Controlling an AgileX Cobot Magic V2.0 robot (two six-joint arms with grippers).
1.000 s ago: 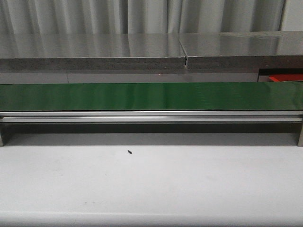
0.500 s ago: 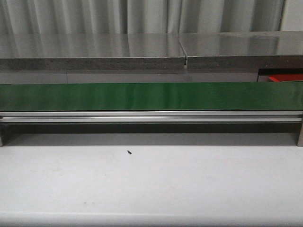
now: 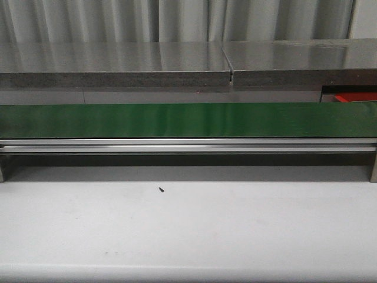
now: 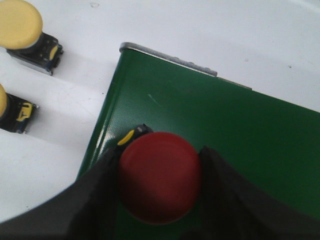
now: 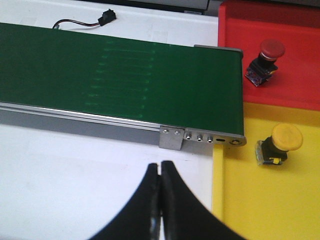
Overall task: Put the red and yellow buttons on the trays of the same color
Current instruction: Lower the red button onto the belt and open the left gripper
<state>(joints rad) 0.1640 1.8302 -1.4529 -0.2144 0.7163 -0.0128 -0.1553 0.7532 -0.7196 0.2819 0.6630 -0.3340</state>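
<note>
Left wrist view shows the left gripper (image 4: pixel 159 187) with its dark fingers (image 4: pixel 100 200) clamped on either side of a round, domed red button cap (image 4: pixel 159 182), held just over the near corner of the long dark green conveyor belt (image 4: pixel 225 130). Two yellow-capped buttons on small dark bases, one at about ten o'clock (image 4: pixel 20 22) and one at nine o'clock (image 4: pixel 5 107), sit on the white tabletop (image 4: pixel 225 30) beside the belt.

At the belt's far end, seen from the right wrist camera, the right gripper (image 5: pixel 160 200) hangs over white table with its black fingers pressed together and holding nothing. A glossy red plastic tray (image 5: pixel 300 75) at about one o'clock already carries one red-capped button (image 5: pixel 265 60), and a yellow tray (image 5: pixel 260 210) at four o'clock carries one yellow-capped button (image 5: pixel 280 142).

The front camera shows neither arm, only the belt and a sliver of the red tray at three o'clock.

So one button of each colour appears sorted. The gripped red one, apparently about to ride the belt, and both yellow ones remain to be delivered.
</note>
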